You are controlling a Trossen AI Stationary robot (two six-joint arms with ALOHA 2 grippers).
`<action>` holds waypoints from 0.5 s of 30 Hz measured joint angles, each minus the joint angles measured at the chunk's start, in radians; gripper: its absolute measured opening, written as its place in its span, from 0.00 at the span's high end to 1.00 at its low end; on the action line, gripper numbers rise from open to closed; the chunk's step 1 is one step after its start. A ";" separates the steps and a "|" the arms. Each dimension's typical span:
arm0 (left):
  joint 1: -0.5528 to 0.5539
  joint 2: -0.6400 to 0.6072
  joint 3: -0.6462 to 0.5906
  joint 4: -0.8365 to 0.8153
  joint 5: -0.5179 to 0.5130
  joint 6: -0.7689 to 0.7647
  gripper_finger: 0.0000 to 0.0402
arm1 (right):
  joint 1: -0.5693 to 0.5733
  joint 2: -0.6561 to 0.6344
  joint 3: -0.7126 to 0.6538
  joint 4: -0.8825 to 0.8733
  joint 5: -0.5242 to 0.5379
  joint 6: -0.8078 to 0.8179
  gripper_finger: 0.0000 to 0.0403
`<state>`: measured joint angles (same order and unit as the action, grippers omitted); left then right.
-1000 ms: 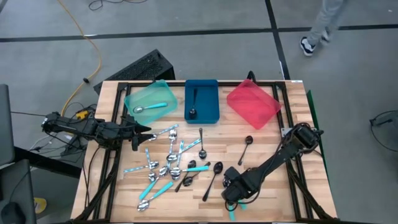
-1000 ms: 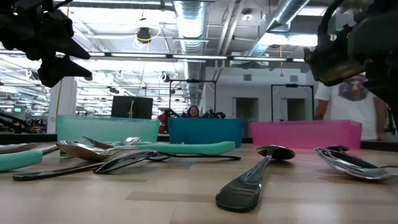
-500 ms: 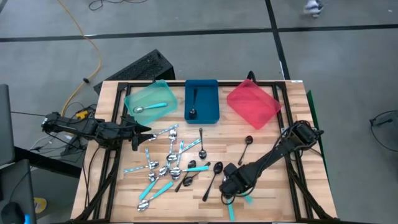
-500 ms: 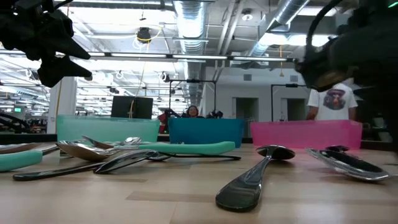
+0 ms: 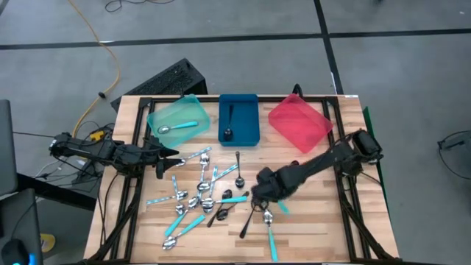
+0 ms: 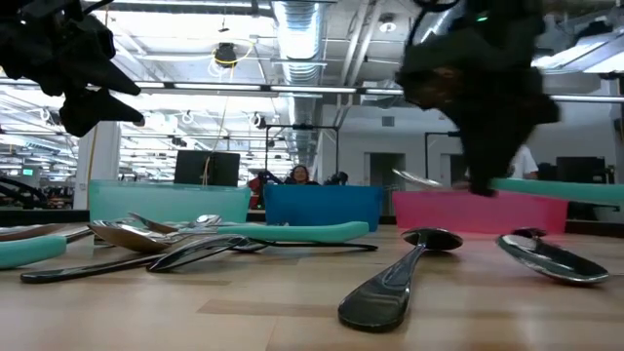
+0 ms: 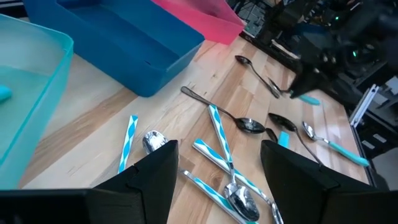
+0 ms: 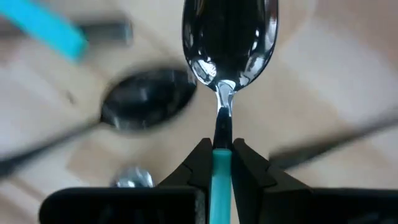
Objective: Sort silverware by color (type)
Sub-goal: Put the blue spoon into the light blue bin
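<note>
High view shows my right gripper (image 5: 263, 196) has clamped a teal-handled spoon (image 8: 227, 56) and swung it toward the teal tray (image 5: 156, 118).

Three trays (image 5: 239, 118) in a row at table's (image 5: 324, 228) far edge; spoons (image 5: 199, 195) scattered before them, left of centre.

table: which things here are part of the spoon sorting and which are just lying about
Part of the job:
- loose spoons on the table
- teal-handled spoon clamped in the right gripper
- teal tray, blue tray, red tray
- left gripper, open, waiting beside the teal tray

Lying about:
- black case
- yellow cable
</note>
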<state>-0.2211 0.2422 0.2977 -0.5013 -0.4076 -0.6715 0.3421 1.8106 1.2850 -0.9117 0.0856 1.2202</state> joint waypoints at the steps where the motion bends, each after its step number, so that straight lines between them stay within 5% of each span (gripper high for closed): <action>1: 0.000 0.000 0.000 -0.002 -0.001 0.006 0.46 | -0.022 -0.006 0.000 0.009 0.000 -0.032 0.85; 15: 0.000 0.000 0.000 -0.008 -0.039 0.100 0.46 | -0.298 -0.005 0.002 0.372 -0.005 -0.403 0.85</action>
<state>-0.2207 0.2423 0.2977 -0.5093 -0.4461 -0.5715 0.0443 1.8053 1.2869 -0.5402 0.0803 0.8168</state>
